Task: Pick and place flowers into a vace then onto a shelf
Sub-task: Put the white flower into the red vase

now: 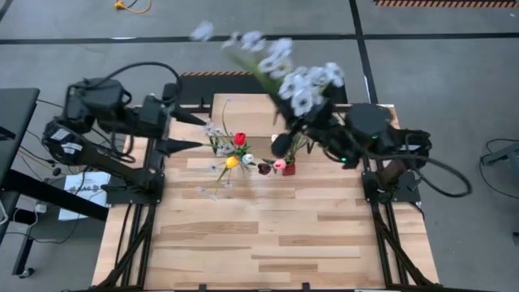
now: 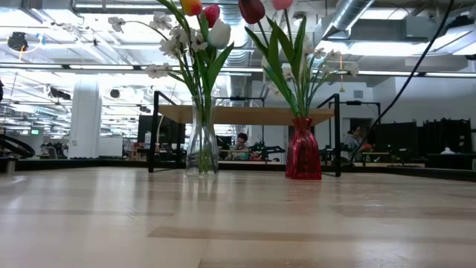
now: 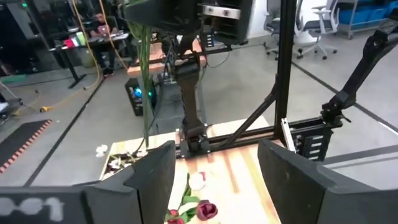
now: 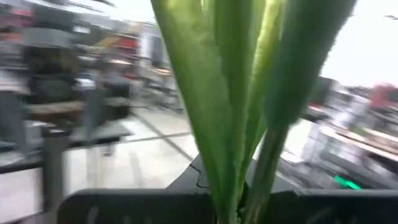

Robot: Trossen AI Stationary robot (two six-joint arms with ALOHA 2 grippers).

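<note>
The left gripper (image 1: 188, 132) hangs at the left side of the table (image 1: 268, 243), its two dark fingers (image 3: 155, 180) spread apart with nothing between them. Just beyond the tips of those open jaws stands a clear glass vase (image 2: 201, 141) holding a red tulip (image 1: 239, 139), an orange-yellow tulip (image 1: 232, 162), a white tulip (image 1: 247, 159) and small white-lilac blossoms (image 1: 215, 130). Further right, between the two grippers, a red vase (image 2: 303, 149) holds a dark red tulip (image 1: 264, 169) and a pink tulip (image 1: 280, 164) among green leaves. In the low view the shelf (image 2: 245, 114) stands behind both vases, a light-wood board on thin black legs. Directly above the red vase is the right gripper (image 1: 293, 139), its jaws closed on the green stems (image 4: 239, 124) of a large spray of white blossoms (image 1: 300, 81), which reaches up and away from the jaws toward the table's far edge, clear of both vases.
</note>
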